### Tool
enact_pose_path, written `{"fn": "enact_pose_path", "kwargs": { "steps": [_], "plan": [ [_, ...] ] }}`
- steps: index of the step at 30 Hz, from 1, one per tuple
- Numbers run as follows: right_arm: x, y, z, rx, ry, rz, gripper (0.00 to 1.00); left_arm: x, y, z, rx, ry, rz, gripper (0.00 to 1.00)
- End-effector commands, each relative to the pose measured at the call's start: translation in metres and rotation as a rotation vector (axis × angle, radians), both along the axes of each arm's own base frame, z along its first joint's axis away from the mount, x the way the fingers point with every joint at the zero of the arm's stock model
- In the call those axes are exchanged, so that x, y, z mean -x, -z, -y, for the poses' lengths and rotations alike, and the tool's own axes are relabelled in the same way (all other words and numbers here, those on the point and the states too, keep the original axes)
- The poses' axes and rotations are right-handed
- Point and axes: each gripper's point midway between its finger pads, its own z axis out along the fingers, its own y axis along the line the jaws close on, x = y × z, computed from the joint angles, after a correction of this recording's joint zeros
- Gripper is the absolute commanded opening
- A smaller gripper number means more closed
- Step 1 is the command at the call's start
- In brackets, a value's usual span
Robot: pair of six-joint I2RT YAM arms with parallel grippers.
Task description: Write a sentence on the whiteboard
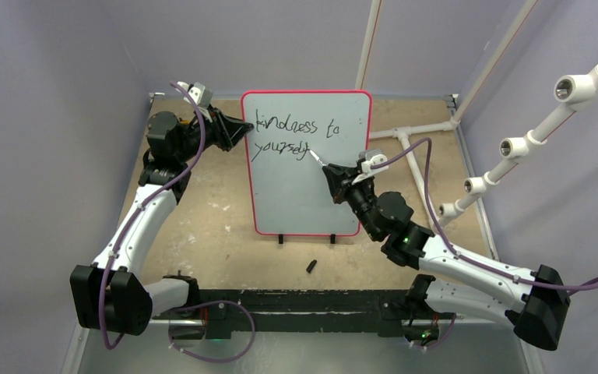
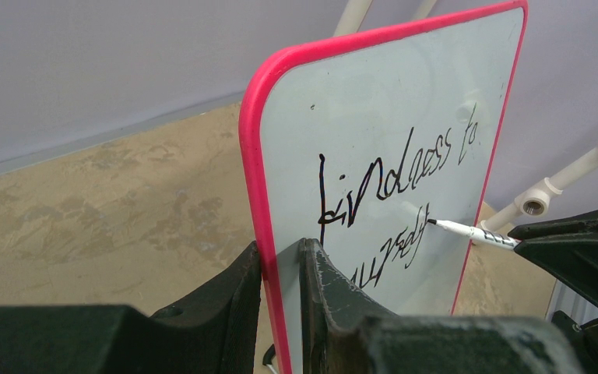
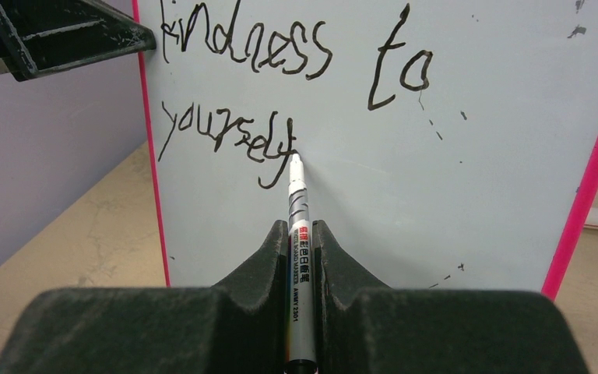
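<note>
The whiteboard (image 1: pixel 304 187) stands upright in the middle of the table, pale grey with a red-pink rim. The sentence (image 1: pixel 292 134) in black script reads "kindness to" and below it "yourself". My left gripper (image 1: pixel 241 128) is shut on the whiteboard's left rim (image 2: pixel 269 234). My right gripper (image 1: pixel 328 173) is shut on a white marker (image 3: pixel 300 234). The marker's tip (image 3: pixel 295 158) touches the board at the end of "yourself". The writing also shows in the left wrist view (image 2: pixel 389 187) and the right wrist view (image 3: pixel 280 86).
A small black cap (image 1: pixel 311 266) lies on the wooden table (image 1: pixel 202 226) in front of the board. White pipe framing (image 1: pixel 514 148) runs along the right side. The board's black feet (image 1: pixel 280 238) stand near the table's middle.
</note>
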Motion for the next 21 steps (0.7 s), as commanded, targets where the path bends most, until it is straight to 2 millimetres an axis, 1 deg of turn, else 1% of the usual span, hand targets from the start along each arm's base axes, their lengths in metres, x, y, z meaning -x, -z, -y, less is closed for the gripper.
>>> {"fn": "enact_pose_path", "kwargs": {
  "steps": [1,6,11,13,17,21],
  "plan": [
    [-0.005,-0.007,0.012,-0.006,0.063,0.0,0.0,0.001,0.012,0.003,-0.008,0.017,-0.027,0.0],
    [-0.004,-0.008,0.015,-0.011,0.071,0.001,0.0,0.001,0.012,0.002,-0.007,0.015,-0.029,0.0],
    [-0.003,-0.009,0.013,-0.001,0.06,0.007,0.0,0.002,0.011,0.002,-0.008,0.016,-0.025,0.0],
    [0.0,-0.014,0.011,0.001,0.03,0.03,0.0,0.001,0.011,0.002,-0.008,0.014,-0.026,0.0],
    [0.011,-0.03,0.008,0.006,-0.036,0.098,0.0,0.001,0.012,0.002,-0.009,0.013,-0.027,0.0],
    [0.015,-0.027,0.01,0.028,-0.056,0.092,0.0,0.001,0.013,0.001,-0.011,0.009,-0.028,0.0]
  ]
}}
